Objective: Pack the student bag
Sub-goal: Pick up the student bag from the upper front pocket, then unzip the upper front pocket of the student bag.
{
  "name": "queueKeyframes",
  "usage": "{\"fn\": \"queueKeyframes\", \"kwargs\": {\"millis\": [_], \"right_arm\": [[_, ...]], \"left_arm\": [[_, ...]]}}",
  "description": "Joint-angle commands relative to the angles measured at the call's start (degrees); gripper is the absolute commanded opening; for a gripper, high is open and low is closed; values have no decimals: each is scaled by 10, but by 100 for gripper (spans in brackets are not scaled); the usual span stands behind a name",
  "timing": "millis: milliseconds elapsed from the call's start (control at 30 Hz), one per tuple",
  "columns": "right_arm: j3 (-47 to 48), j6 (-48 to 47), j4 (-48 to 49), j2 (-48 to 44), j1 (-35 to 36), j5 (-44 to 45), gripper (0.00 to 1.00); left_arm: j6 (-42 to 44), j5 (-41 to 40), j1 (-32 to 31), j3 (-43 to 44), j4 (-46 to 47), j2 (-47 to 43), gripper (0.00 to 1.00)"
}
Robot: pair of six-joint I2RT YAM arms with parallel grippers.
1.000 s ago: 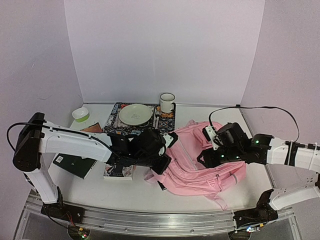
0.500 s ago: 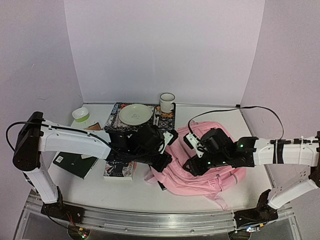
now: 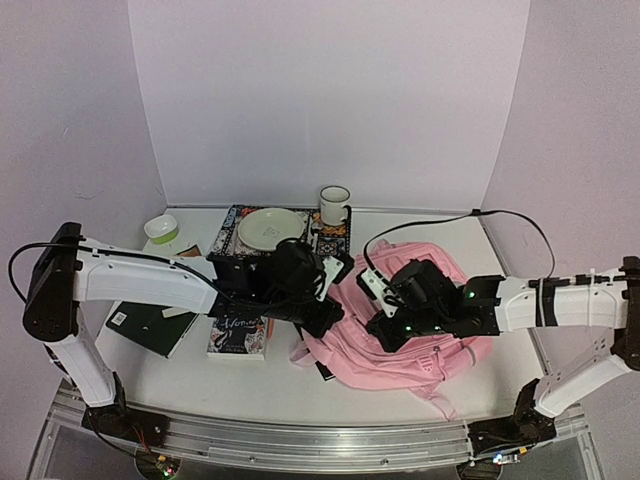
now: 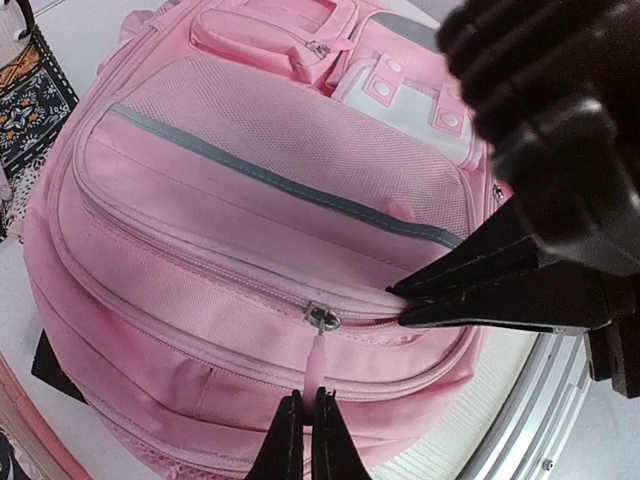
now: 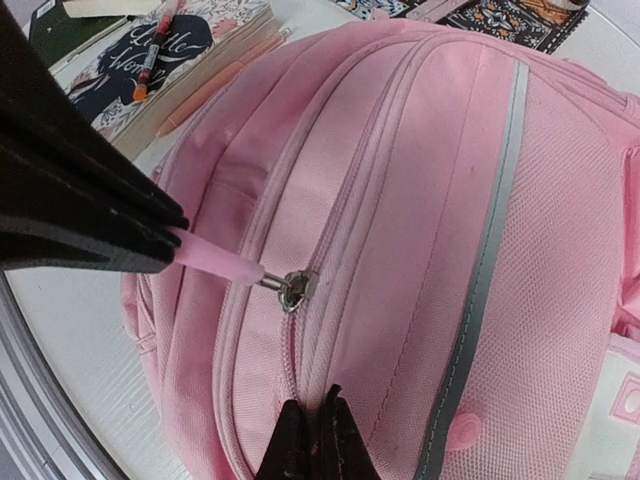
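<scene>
The student bag [image 3: 440, 352] is a pink backpack lying flat on the table, right of centre. My left gripper [image 4: 303, 402] is shut on the pink zip pull [image 4: 318, 362] that hangs from the metal slider [image 4: 322, 318]. My right gripper [image 5: 318, 402] is shut on a pinch of the bag's fabric right beside the zip seam, a short way from the slider [image 5: 297, 288]. The two grippers nearly meet over the bag's near-left side, left gripper [image 3: 325, 318] and right gripper [image 3: 386, 330]. The zip looks closed along the stretch in view.
A book [image 3: 238, 336] and a dark notebook [image 3: 150, 330] lie left of the bag, with a pen on the book. Behind stand a plate [image 3: 270, 228] on a patterned mat [image 3: 326, 244], a white mug [image 3: 334, 205] and a small green bowl [image 3: 161, 229].
My right arm has swung left across the bag toward the left gripper, and its jaws have gone from open to shut on the fabric. The left gripper keeps its hold on the zip pull.
</scene>
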Motion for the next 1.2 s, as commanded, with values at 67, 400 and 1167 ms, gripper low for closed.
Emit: {"fn": "queueKeyframes", "kwargs": {"millis": [67,400,1167], "right_arm": [[-22,-25,-61,-77,-4,-3,0],[-59,-33,-118,-190,-4,-44,0],[46,-11,-42,-42,-4,29,64]], "left_arm": [[18,-10,34,21,38,-47,0],[57,-31,113,25,26,-37,0],[16,133,155,-13,100,-28,0]]}}
